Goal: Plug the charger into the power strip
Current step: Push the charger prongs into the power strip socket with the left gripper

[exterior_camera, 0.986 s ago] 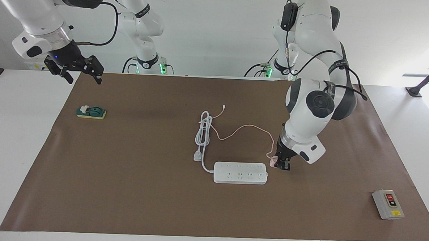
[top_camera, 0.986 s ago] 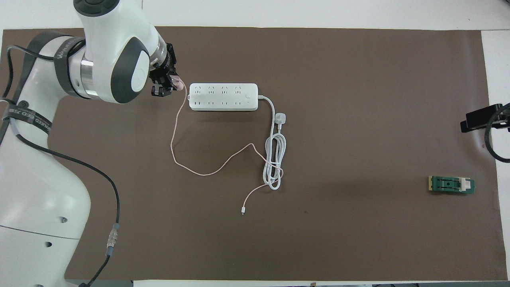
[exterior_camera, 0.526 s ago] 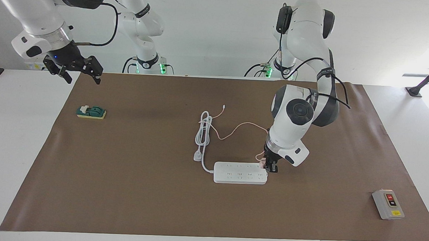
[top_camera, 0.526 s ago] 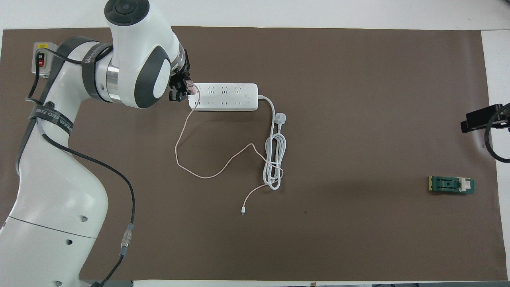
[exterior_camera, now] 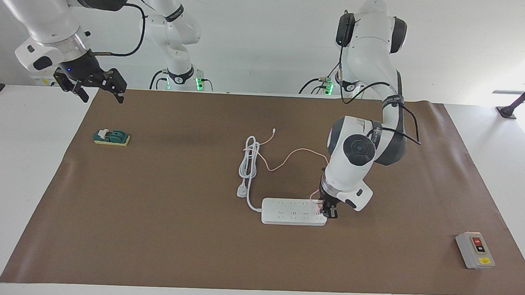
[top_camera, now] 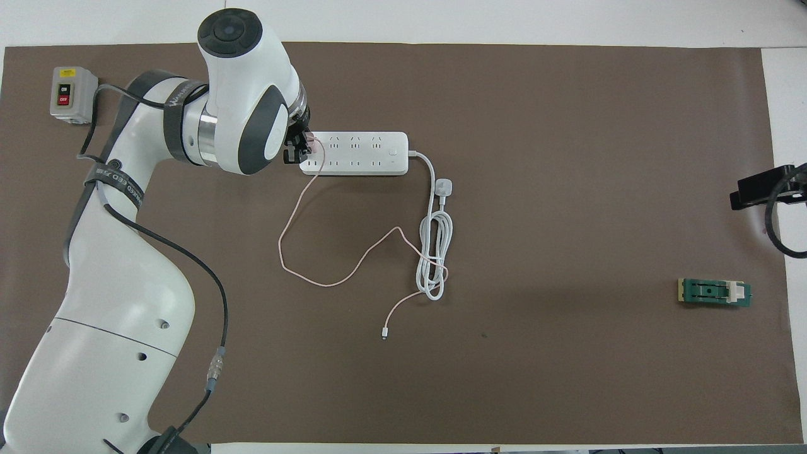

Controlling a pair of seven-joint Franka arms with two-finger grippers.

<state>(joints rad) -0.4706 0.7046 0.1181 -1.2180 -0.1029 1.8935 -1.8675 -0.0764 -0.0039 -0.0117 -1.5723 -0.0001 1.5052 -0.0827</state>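
Note:
The white power strip (exterior_camera: 293, 212) (top_camera: 353, 153) lies flat mid-table on the brown mat. My left gripper (exterior_camera: 327, 210) (top_camera: 301, 149) is shut on the pale pink charger (exterior_camera: 319, 206) (top_camera: 310, 140), held just over the strip's end toward the left arm's side. The charger is mostly hidden by the fingers. Its thin pink cable (exterior_camera: 288, 156) (top_camera: 328, 277) loops over the mat nearer the robots. My right gripper (exterior_camera: 98, 83) (top_camera: 756, 188) waits raised over the mat's edge at the right arm's end, open and empty.
The strip's thick white cord (exterior_camera: 248, 162) (top_camera: 434, 252) lies coiled nearer the robots, ending in a white three-pin plug (exterior_camera: 242, 191) (top_camera: 443, 186). A grey switch box (exterior_camera: 475, 250) (top_camera: 72, 94) stands toward the left arm's end. A green block (exterior_camera: 111, 137) (top_camera: 714, 292) lies toward the right arm's end.
My left gripper has carried the charger sideways from beside the strip's end to over that end, and the pink cable has trailed along. The right arm has not moved.

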